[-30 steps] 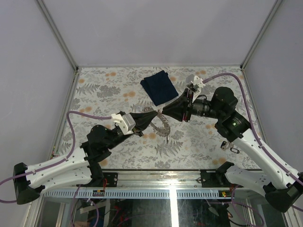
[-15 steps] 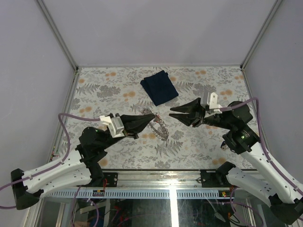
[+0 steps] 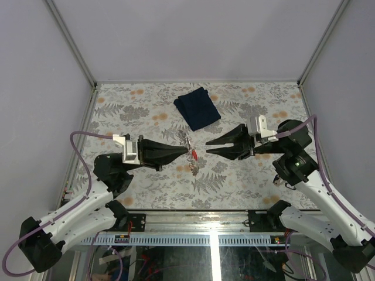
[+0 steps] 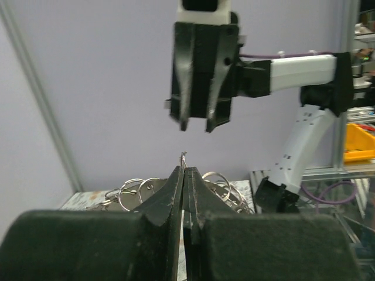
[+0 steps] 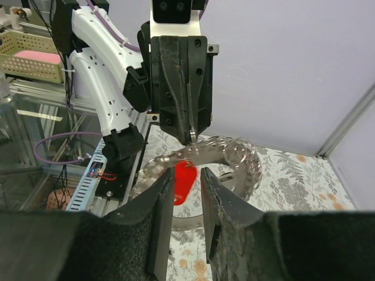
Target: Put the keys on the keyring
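Dangling silvery keyring [image 5: 234, 153] (red key [image 5: 186, 177]) in pinched L claw [image 4: 184, 170]; R claw [image 3: 207, 147] ajar, empty.

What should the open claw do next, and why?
Probably ease the right gripper forward and pinch the red key. Its jaws stand open just short of it, and the left gripper, shut, holds the keyring up with that key dangling below.

I was driving the rig in a robotics lab cell. Plain lilac wall panels [image 3: 176, 41] in silver aluminium framing posts [image 3: 70, 42] boxed in the leaf-printed tabletop [image 3: 129, 111]. A slotted grey cable duct [image 3: 176, 240] ran along the bottom of the overhead view. A yellow plastic storage bin [image 4: 360, 140] sat at the left wrist view's right edge. A cream lattice basket [image 5: 32, 61] sat at the right wrist view's upper left.
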Tool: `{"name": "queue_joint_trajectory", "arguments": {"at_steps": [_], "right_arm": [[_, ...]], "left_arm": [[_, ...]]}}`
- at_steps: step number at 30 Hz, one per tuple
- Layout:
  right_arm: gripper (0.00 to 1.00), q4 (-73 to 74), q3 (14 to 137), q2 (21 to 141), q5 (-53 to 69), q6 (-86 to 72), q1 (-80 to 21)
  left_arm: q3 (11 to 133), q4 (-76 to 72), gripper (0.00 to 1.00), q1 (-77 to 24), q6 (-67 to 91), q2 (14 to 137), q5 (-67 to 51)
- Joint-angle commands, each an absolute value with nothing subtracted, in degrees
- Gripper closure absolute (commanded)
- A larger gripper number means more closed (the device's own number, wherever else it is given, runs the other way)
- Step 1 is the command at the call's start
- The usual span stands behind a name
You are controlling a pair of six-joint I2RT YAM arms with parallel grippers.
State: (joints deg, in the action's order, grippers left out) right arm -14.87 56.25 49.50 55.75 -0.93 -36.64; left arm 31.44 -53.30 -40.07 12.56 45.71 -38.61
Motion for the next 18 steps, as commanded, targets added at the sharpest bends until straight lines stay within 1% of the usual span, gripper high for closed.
{"name": "queue_joint_trajectory", "arguments": {"at_steps": [1,11,18], "right_arm": [[0.69,-21.46,58.49,50.98,59.32,-3.79,-36.91],[0.66,-28.9,57.03,54.18,59.82,-7.56,-37.87],[0.65,-29.84,56.73,56.76,60.13,-7.38,-39.94]], "left_arm": [[31.24,-66.31,1.0,-39.73,17.56,46.31,-44.71],[32.48,-63.7,1.0,-39.79,15.89,47.33,-46.44],[33.2,-63.32,1.0,-39.73,15.1,48.34,-46.81]]}}
